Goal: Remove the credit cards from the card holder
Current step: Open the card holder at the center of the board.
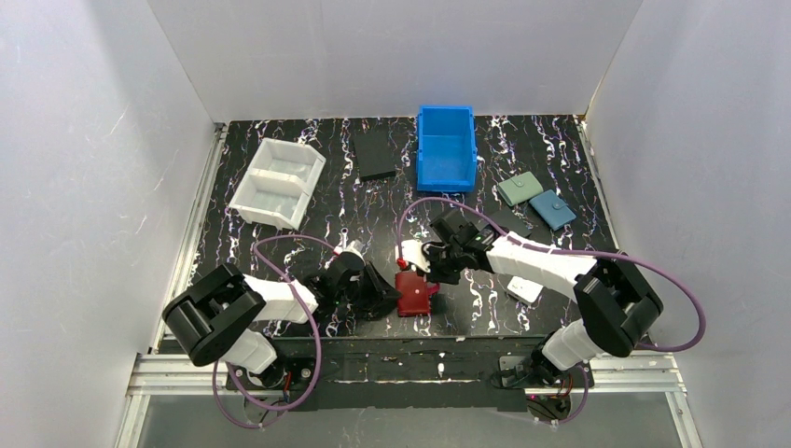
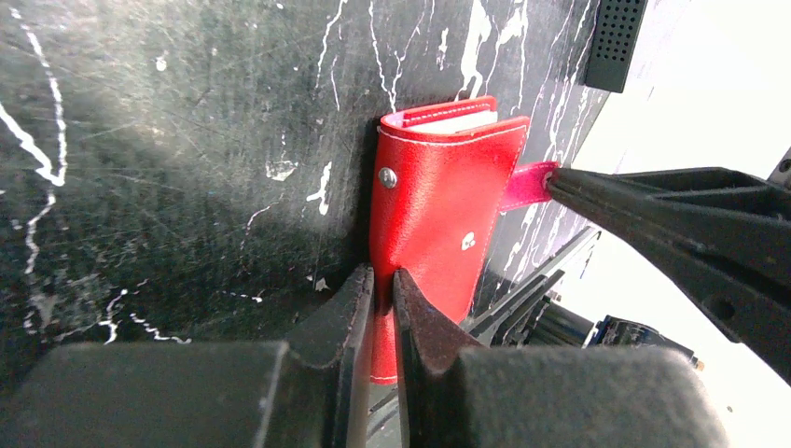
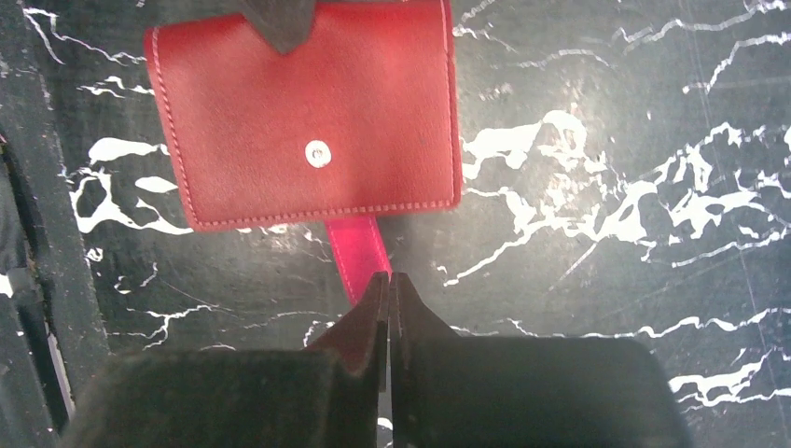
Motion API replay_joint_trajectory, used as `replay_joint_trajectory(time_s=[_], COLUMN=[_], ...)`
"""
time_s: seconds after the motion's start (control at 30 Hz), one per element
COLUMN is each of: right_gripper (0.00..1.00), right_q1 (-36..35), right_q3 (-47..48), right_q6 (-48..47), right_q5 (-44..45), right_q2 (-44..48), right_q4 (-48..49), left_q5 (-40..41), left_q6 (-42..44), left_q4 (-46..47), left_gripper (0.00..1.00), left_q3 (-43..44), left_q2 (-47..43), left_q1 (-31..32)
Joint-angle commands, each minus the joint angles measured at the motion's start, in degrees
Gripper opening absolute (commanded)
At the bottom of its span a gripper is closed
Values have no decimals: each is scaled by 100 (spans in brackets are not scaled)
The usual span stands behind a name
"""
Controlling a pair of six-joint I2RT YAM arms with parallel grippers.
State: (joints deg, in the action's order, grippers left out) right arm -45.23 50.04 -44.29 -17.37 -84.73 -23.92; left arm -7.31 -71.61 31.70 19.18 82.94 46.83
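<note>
End effectors [image 2: 382, 289] [image 3: 388, 285] converged low, pinching card holder [image 2: 438, 196]

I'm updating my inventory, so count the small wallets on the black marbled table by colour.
Red leather snap-tab wallet: 1
Teal-green flat wallet: 1
Blue flat wallet: 1
Total: 3

Two robot arms, each ending in one pincer: left pincer [image 2: 382, 299], right pincer [image 3: 389, 299]. One blue bin [image 1: 446, 147] stands on one worktop [image 1: 578, 159]. Left of the bin: one black flat case [image 1: 376, 154] and one white divided tray [image 1: 278, 182]. Right of it: two wallets, a teal-green wallet [image 1: 520, 189] and a blue wallet [image 1: 552, 210]. Nearer the arms than the bin: one red card holder [image 1: 410, 297] and one small white flat item [image 1: 525, 289].
</note>
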Motion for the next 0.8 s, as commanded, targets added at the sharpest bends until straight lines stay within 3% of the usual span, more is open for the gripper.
replay_joint_trajectory(time_s=[0.0, 0.2, 0.3, 0.4, 0.63, 0.77], right_gripper=[1, 3, 22, 35, 45, 49], right_q1=[396, 524, 543, 637, 978, 1407], right_q3=[30, 66, 63, 239, 271, 32], right_q6=[90, 353, 634, 879, 1371, 2214], right_q5=[58, -96, -55, -163, -1046, -1744], right_q2=[167, -41, -236, -529, -445, -282], right_q4=[-33, 3, 151, 58, 201, 773], left_q5=[411, 239, 195, 236, 261, 179], left_q6=[196, 517, 666, 817, 1469, 2048], left_q4=[-536, -540, -562, -687, -1396, -2213], left_gripper=[0, 8, 20, 31, 46, 51], left_q3=[-202, -144, -174, -257, -246, 153], left_q2=[-300, -555, -792, -1172, -2147, -2571], left_q1=[-32, -115, -137, -167, -209, -209])
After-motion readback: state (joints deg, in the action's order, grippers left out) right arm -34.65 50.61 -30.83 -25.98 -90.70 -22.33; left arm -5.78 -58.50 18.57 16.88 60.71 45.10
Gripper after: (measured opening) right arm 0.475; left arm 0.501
